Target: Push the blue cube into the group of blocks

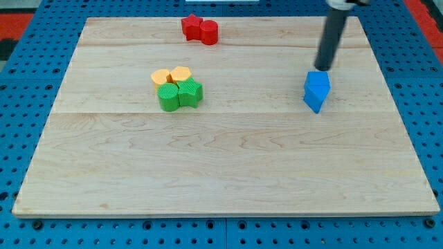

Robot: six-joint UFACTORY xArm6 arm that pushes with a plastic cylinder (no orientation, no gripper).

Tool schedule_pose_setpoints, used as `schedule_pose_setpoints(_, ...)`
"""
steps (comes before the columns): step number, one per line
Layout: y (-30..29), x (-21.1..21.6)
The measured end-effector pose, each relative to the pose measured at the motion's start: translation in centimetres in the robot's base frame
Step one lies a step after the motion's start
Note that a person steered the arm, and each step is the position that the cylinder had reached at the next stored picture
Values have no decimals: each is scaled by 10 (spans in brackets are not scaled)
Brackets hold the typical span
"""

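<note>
The blue cube [317, 90] lies at the view's right of the wooden board [228, 159], touching a second blue block below it. My tip [322, 68] stands just above the blue cube, at its top edge, touching or nearly so. The group of blocks sits at the view's left centre: two yellow blocks [171, 75] side by side, with a green cylinder [167, 97] and a green block [190, 93] directly below them, all touching. The blue cube is far to the right of this group.
Two red blocks [199, 29], one star-like and one cylinder, sit together at the view's top centre near the board's far edge. A blue perforated table [28, 41] surrounds the board.
</note>
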State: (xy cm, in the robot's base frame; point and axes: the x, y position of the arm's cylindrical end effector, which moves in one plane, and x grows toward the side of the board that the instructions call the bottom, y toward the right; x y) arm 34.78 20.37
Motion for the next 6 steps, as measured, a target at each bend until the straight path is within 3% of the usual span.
schedule_pose_setpoints(1, 14, 28)
schedule_pose_setpoints(5, -189, 37)
schedule_pose_setpoints(6, -180, 31)
